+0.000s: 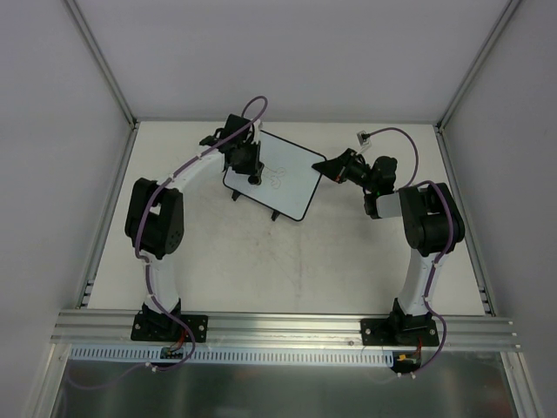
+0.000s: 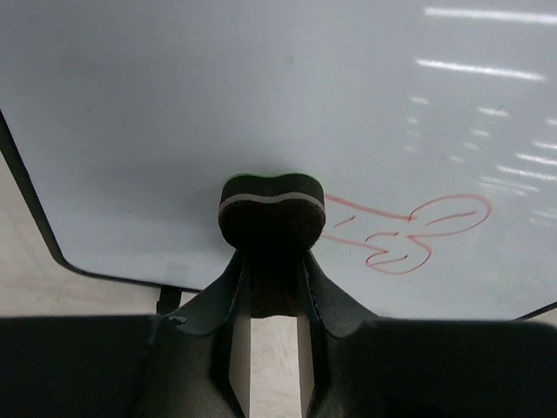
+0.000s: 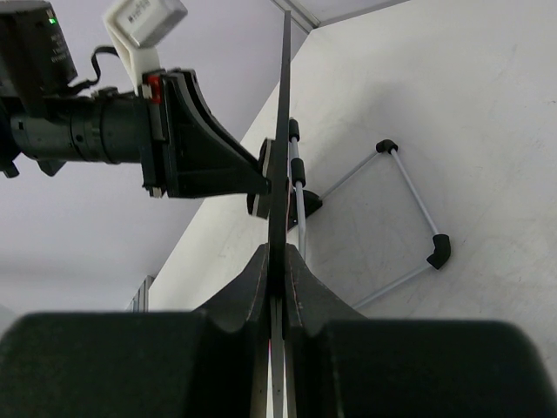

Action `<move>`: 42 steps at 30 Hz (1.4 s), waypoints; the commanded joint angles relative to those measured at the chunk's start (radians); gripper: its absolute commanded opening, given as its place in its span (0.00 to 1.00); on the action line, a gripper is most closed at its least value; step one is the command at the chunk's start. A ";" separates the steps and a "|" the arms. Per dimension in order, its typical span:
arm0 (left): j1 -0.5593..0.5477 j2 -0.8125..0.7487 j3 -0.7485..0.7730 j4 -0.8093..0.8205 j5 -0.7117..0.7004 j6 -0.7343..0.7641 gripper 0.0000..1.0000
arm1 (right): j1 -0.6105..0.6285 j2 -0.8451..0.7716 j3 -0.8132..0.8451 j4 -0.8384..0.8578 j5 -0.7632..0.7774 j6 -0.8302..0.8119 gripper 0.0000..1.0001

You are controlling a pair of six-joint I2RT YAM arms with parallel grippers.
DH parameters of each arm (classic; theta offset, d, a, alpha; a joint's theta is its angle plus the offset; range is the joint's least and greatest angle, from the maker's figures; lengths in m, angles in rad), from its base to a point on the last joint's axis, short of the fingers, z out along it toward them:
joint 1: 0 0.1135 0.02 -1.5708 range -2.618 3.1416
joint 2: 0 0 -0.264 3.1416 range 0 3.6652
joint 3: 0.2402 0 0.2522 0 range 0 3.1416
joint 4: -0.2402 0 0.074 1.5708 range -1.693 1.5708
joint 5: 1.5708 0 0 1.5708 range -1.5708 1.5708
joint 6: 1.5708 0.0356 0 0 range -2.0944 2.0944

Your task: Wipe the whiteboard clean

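Observation:
The whiteboard [image 1: 280, 178] stands tilted at the back middle of the table, white with a thin black frame and a faint drawing. In the left wrist view the whiteboard [image 2: 261, 96] fills the frame, with a red bone-shaped drawing [image 2: 409, 233] at the lower right. My left gripper [image 1: 253, 167] is shut on a small black eraser with a green top [image 2: 271, 218], pressed on the board just left of the drawing. My right gripper [image 1: 324, 165] is shut on the board's right edge, which shows edge-on in the right wrist view [image 3: 280, 157].
The board's wire stand with black feet [image 3: 409, 218] rests on the table behind it. The left arm's wrist and camera [image 3: 104, 131] are close beside the board. Grey enclosure walls surround the table; an aluminium rail [image 1: 278, 326] runs along the near edge.

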 commanded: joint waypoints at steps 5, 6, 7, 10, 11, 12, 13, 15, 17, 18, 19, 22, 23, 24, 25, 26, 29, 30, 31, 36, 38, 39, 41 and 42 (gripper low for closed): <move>-0.013 0.071 0.181 -0.011 0.023 0.028 0.00 | 0.005 -0.077 0.004 0.256 -0.064 0.005 0.00; -0.013 0.077 0.185 -0.016 0.026 0.033 0.00 | 0.004 -0.075 0.004 0.258 -0.064 0.006 0.00; -0.013 0.078 0.187 -0.020 0.026 0.034 0.00 | 0.004 -0.075 0.004 0.258 -0.064 0.005 0.00; -0.013 0.075 0.156 -0.025 0.019 0.031 0.00 | 0.004 -0.075 0.004 0.256 -0.065 0.005 0.00; -0.013 0.077 0.147 -0.023 0.020 0.030 0.00 | 0.004 -0.075 0.004 0.256 -0.064 0.005 0.00; -0.013 0.075 0.138 -0.023 0.022 0.028 0.00 | 0.004 -0.075 0.006 0.256 -0.064 0.005 0.00; -0.013 0.074 0.121 -0.023 0.026 0.028 0.00 | 0.004 -0.074 0.006 0.258 -0.064 0.005 0.00; -0.013 0.065 0.100 -0.023 0.048 0.027 0.00 | 0.004 -0.074 0.006 0.258 -0.064 0.005 0.00; -0.018 0.048 0.055 -0.022 0.059 0.021 0.00 | 0.005 -0.075 0.006 0.258 -0.064 0.005 0.00; -0.021 0.030 0.040 -0.020 0.057 0.016 0.00 | 0.005 -0.075 0.006 0.258 -0.064 0.003 0.00; -0.027 0.022 0.009 -0.022 0.053 0.015 0.00 | 0.005 -0.074 0.006 0.256 -0.064 0.005 0.00; -0.047 -0.013 -0.052 -0.020 0.046 0.015 0.00 | 0.004 -0.074 0.007 0.256 -0.064 0.005 0.00; -0.050 -0.023 -0.069 -0.019 0.046 0.013 0.00 | 0.005 -0.072 0.009 0.258 -0.065 0.005 0.00; -0.058 -0.040 -0.086 -0.017 0.040 0.008 0.00 | 0.005 -0.072 0.007 0.258 -0.064 0.006 0.00; -0.062 -0.047 -0.121 -0.016 0.039 0.008 0.00 | 0.004 -0.072 0.009 0.256 -0.064 0.006 0.00; -0.066 -0.055 -0.138 -0.014 0.036 0.007 0.00 | 0.004 -0.074 0.007 0.258 -0.064 0.006 0.00; -0.076 -0.080 -0.206 0.004 0.022 0.007 0.00 | 0.004 -0.074 0.009 0.258 -0.065 0.006 0.00; -0.078 -0.083 -0.216 0.010 0.016 0.007 0.00 | 0.004 -0.072 0.007 0.258 -0.064 0.008 0.00; -0.076 -0.081 -0.224 0.018 -0.003 0.007 0.00 | 0.005 -0.072 0.009 0.256 -0.064 0.006 0.00; -0.076 -0.061 -0.166 0.018 0.002 0.018 0.00 | 0.005 -0.075 0.007 0.258 -0.064 0.008 0.00; -0.078 -0.044 -0.117 0.016 -0.004 0.024 0.00 | 0.005 -0.077 0.007 0.256 -0.065 0.006 0.00; -0.076 -0.037 -0.102 0.015 -0.003 0.028 0.00 | 0.005 -0.078 0.007 0.258 -0.065 0.008 0.00; -0.076 -0.021 -0.056 0.013 -0.003 0.030 0.00 | 0.004 -0.078 0.007 0.256 -0.067 0.009 0.00; -0.076 -0.014 -0.042 0.013 0.003 0.033 0.00 | 0.004 -0.078 0.006 0.256 -0.067 0.006 0.00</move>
